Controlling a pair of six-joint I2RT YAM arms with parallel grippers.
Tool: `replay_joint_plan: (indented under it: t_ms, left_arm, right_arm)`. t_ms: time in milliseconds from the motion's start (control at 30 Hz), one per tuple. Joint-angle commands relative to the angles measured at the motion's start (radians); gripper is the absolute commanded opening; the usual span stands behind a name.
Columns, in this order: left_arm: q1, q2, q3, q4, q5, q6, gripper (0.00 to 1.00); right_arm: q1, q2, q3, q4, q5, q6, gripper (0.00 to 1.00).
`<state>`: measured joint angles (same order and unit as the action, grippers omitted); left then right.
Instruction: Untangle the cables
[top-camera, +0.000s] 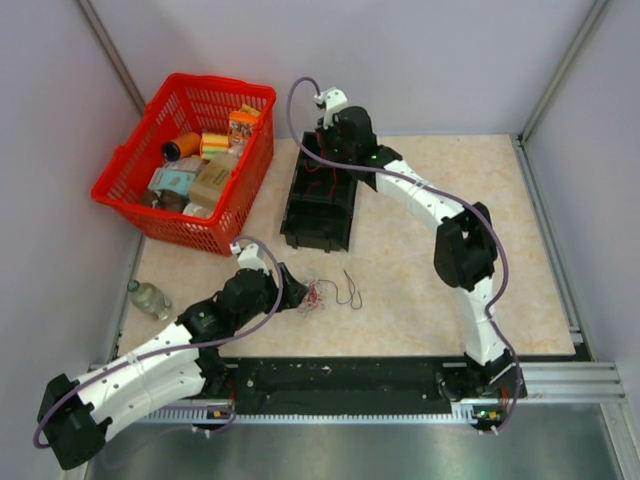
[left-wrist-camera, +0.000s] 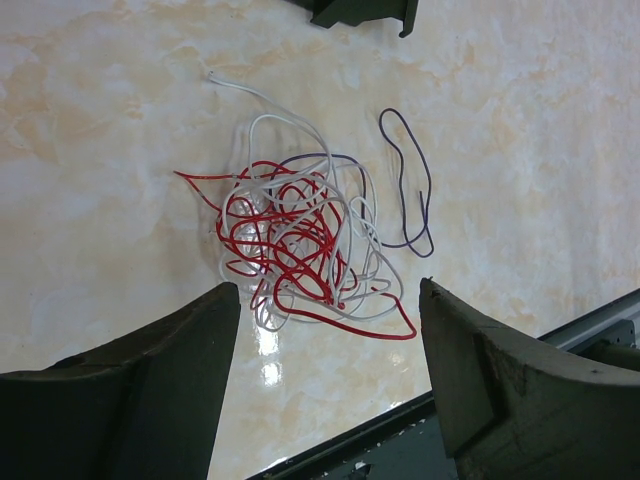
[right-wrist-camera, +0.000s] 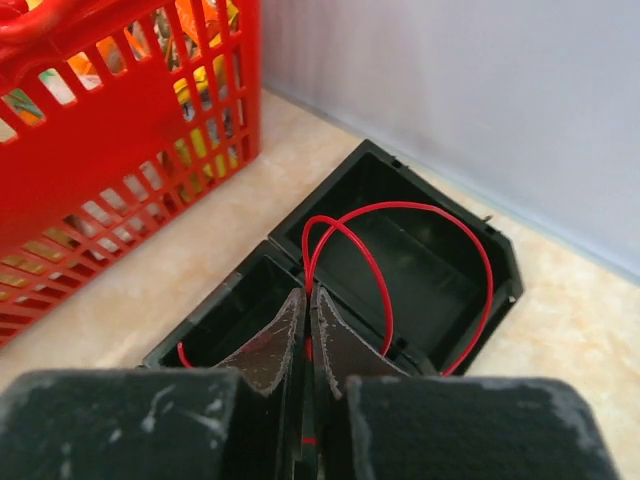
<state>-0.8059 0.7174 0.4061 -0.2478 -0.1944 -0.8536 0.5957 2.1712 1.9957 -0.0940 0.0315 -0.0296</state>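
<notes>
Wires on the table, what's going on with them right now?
The right gripper is shut on a red wire, holding it over the black compartment tray. The left gripper hangs open above a tangle of red and white wires on the table. A dark purple wire loops out of the tangle's edge.

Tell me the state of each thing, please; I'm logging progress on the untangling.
Red-white tangle: knotted, lying on the table.
Dark cable: partly looped out beside the tangle.
Left gripper: open, above the tangle.
Right gripper: shut on red cable.
Black bin: red cable looped over it.
Red basket: holding packages.
</notes>
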Motion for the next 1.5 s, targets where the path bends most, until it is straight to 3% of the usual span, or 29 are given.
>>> replay_joint_plan:
  t_ms: [0,333,467,767,867,1033,1133,1300,1467]
  left_arm:
    - [0.001,-0.024,0.040,0.004,0.000,0.011,0.76]
    - [0.001,-0.006,0.054,-0.004,-0.004,0.022,0.77]
    - [0.001,-0.010,0.053,-0.005,-0.005,0.019,0.77]
    - [0.001,-0.041,0.031,-0.002,-0.023,0.019,0.77]
    - [0.001,-0.033,0.037,-0.001,-0.014,0.016,0.77]
    - [0.001,-0.042,0.042,-0.024,-0.013,0.013,0.77]
    - [0.001,-0.061,0.037,-0.030,-0.025,0.013,0.77]
    - [0.002,-0.044,0.031,-0.005,-0.063,0.025,0.80]
    - [0.001,0.101,0.127,-0.059,-0.071,0.060,0.84]
  right_arm:
    - [0.006,0.038,0.041,-0.004,-0.064,0.144,0.00]
    - [0.003,0.119,0.072,-0.046,-0.054,0.650,0.00]
    - [-0.002,0.142,0.057,-0.081,0.016,0.769,0.00]
    - [-0.011,0.045,-0.149,-0.121,0.097,1.036,0.00]
    - [-0.027,0.090,-0.098,-0.139,0.081,1.067,0.00]
    - [-0.039,0.145,-0.017,-0.141,0.061,0.959,0.00]
    - [-0.037,0.137,-0.005,-0.131,0.009,0.860,0.24]
    - [-0.037,0.104,0.034,-0.231,-0.025,0.728,0.53]
    - [-0.034,-0.034,-0.052,-0.302,-0.050,0.619,0.63]
